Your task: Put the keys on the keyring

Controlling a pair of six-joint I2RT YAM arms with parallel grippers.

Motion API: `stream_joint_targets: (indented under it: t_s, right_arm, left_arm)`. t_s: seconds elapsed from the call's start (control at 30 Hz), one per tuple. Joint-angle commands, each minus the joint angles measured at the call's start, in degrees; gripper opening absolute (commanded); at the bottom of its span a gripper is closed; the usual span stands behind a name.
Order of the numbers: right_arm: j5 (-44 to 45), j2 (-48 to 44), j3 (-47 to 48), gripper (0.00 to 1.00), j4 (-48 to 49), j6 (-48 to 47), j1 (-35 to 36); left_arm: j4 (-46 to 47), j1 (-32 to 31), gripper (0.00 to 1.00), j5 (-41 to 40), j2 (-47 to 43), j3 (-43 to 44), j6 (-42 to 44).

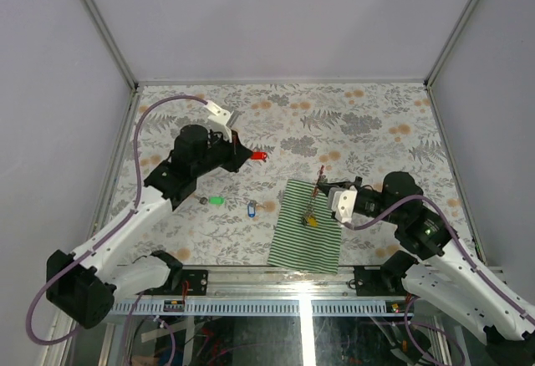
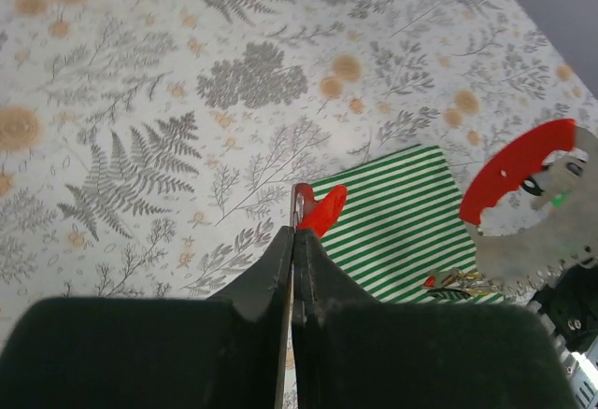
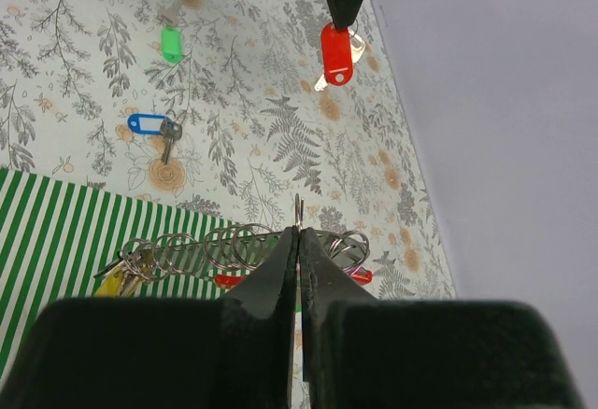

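My left gripper [image 1: 244,155] is shut on the red-tagged key [image 1: 260,155] and holds it above the table; the tag pokes out past the fingertips in the left wrist view [image 2: 324,211]. My right gripper [image 1: 324,190] is shut on a ring of the keyring [image 3: 206,246], a row of metal rings with a red clip piece [image 3: 229,280], over the striped cloth [image 1: 308,232]. A yellow-tagged key [image 1: 311,221] hangs at the keyring's end. The green-tagged key [image 1: 216,201] and the blue-tagged key [image 1: 251,208] lie on the table. The red tag also shows in the right wrist view [image 3: 336,52].
The green-and-white striped cloth [image 3: 56,232] lies at the near middle of the floral table [image 1: 368,124]. Grey walls enclose the table at the back and sides. The right arm's red-and-grey wrist part [image 2: 523,185] shows at the right of the left wrist view.
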Motion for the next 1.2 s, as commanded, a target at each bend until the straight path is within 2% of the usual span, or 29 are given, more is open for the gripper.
stream_joint_targets:
  t_s: [0.0,0.1,0.13,0.17,0.2,0.27,0.3,0.33,0.37,0.4,0.43,0.47,0.5,0.53,0.57,0.6,0.63,0.67,0.7,0.73,0.77,0.83,0.87,0.9,0.93,1.03,1.1,1.13,1.17]
  right_arm:
    - [1.6,-1.4,5.9,0.00,0.4,1.5,0.5]
    - [2.3,-2.0,7.1,0.00,-0.2,3.7,0.5]
    - [2.7,-2.2,7.4,0.00,-0.2,4.4,0.5]
    - [2.9,-2.3,7.6,0.00,-0.4,5.2,0.5]
    - [3.2,-2.4,7.8,0.00,-0.6,5.9,0.5]
    - [2.7,-2.4,7.9,0.00,-0.8,6.7,0.5]
    - [2.6,-2.4,7.9,0.00,-0.9,6.6,0.5]
    - [2.6,-2.5,8.2,0.00,-1.6,6.4,0.5]
    - [2.8,-2.7,8.8,0.00,-2.6,7.1,0.5]
    - [3.3,-2.9,9.1,0.00,-2.8,8.1,0.5]
    - [3.6,-3.3,8.5,0.00,-2.4,8.5,0.5]
    - [3.5,-3.7,7.8,0.00,-1.9,8.1,0.5]
    - [3.3,-3.9,7.2,0.00,-1.9,7.8,0.5]
    - [3.2,-4.0,7.4,0.00,-2.2,8.7,0.5]
    - [3.5,-4.1,7.5,0.00,-2.1,10.0,0.5]
    - [3.6,-4.2,7.1,0.00,-1.7,10.5,0.5]
    - [3.3,-4.1,6.7,0.00,-1.5,10.3,0.5]
    - [3.1,-3.9,6.6,0.00,-1.5,10.1,0.5]
    - [3.0,-3.6,6.8,0.00,-1.8,10.4,0.5]
    - [3.0,-3.5,6.9,0.00,-1.8,10.7,0.5]
    - [2.9,-3.3,6.8,0.00,-1.7,10.7,0.5]
    - [2.6,-3.1,6.9,0.00,-2.0,10.3,0.5]
    - [2.8,-3.1,6.8,0.00,-2.0,10.1,0.5]
    - [3.0,-3.0,6.7,0.00,-2.1,10.0,0.5]
    - [3.0,-2.8,6.7,0.00,-2.3,10.0,0.5]
    - [2.4,-2.6,6.6,0.00,-2.6,10.0,0.5]
    - [2.2,-2.6,6.7,0.00,-2.9,10.3,0.5]
    - [2.2,-2.6,7.0,0.00,-3.4,10.6,0.5]
    - [2.3,-2.5,7.3,0.00,-4.0,10.9,0.5]
  left_arm:
    - [5.6,-1.3,0.00,-2.3,-5.4,-0.4,5.7]
    - [3.6,-1.3,0.00,-5.2,-8.6,0.0,12.1]
    - [2.2,-1.3,0.00,-9.1,-8.5,0.5,13.5]
    - [1.4,-1.3,0.00,-14.5,-7.3,1.1,12.2]
    - [0.0,-1.3,0.00,-16.0,-5.0,2.4,10.1]
    - [-7.4,-5.4,0.00,1.9,0.7,7.3,17.1]
    - [-14.3,-8.0,0.00,-6.0,2.9,10.2,19.7]
    - [-14.6,-6.5,0.00,-15.9,3.5,10.7,19.8]
    - [-11.7,-2.8,0.00,-17.5,1.9,9.2,19.3]
    - [-8.8,-2.0,0.00,-8.4,0.8,7.0,19.6]
    - [-7.9,-5.5,0.00,-7.5,0.8,6.9,20.7]
    - [-8.9,-8.3,0.00,-14.5,1.6,7.3,21.9]
    - [-8.3,-6.1,0.00,-23.4,2.6,7.4,19.5]
    - [-6.7,-0.3,0.00,-19.7,3.0,6.5,15.1]
    - [-6.3,1.6,0.00,-8.8,3.5,7.2,14.0]
    - [-7.3,-4.5,0.00,-8.3,4.1,8.3,18.0]
    - [-7.3,-11.2,0.00,-18.6,4.7,8.4,21.7]
    - [-5.2,-11.6,0.00,-28.9,5.7,7.2,19.6]
    - [-5.1,-6.8,0.00,-26.1,6.8,7.3,18.3]
    - [-8.2,-4.0,0.00,-17.4,7.8,9.2,18.8]
    - [-8.7,-5.2,0.00,-14.8,7.7,9.8,20.0]
    - [-0.9,-7.1,0.00,-24.9,5.2,5.1,18.7]
    - [1.2,-4.4,0.00,-23.8,4.3,4.3,16.5]
    - [0.5,-2.5,0.00,-18.0,3.9,5.4,15.9]
    - [0.2,-3.1,0.00,-16.5,3.6,6.3,16.8]
    - [1.6,-0.9,0.00,-22.1,3.4,5.6,17.0]
    - [-1.4,4.7,0.00,-11.0,4.6,6.3,14.9]
    - [-4.6,5.4,0.00,-4.5,5.9,7.5,14.5]
    - [-7.3,4.9,0.00,-3.0,7.1,7.9,12.8]
